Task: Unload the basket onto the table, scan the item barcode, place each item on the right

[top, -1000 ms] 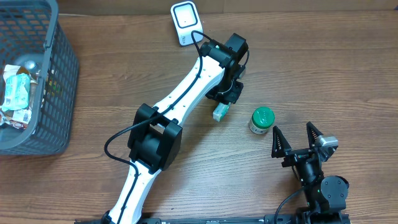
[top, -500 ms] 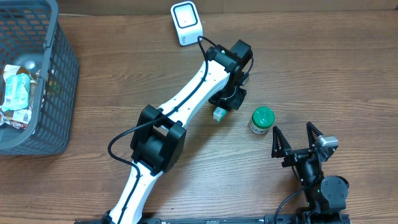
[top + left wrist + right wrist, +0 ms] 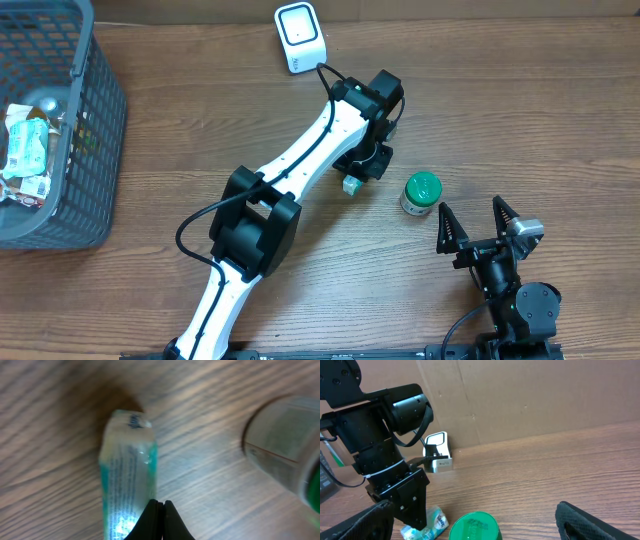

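The table (image 3: 560, 120) is showing brown wood grain with a smooth, dull finish. The packet (image 3: 127, 475) is looking like clear, glossy plastic film with teal print, and it is catching a bright glare. The green lid (image 3: 422, 187) is gleaming as smooth plastic. The scanner (image 3: 300, 35) is showing glossy white plastic, the basket (image 3: 90, 130) dark grey plastic mesh, and the left arm (image 3: 310, 140) matt white and black shells.

I have the overhead camera looking straight down on the whole table (image 3: 520, 100), the left wrist camera close above the packet (image 3: 127, 475), and the right wrist camera low, facing the back wall (image 3: 545, 395), sharing that packet and the jar (image 3: 472, 527).
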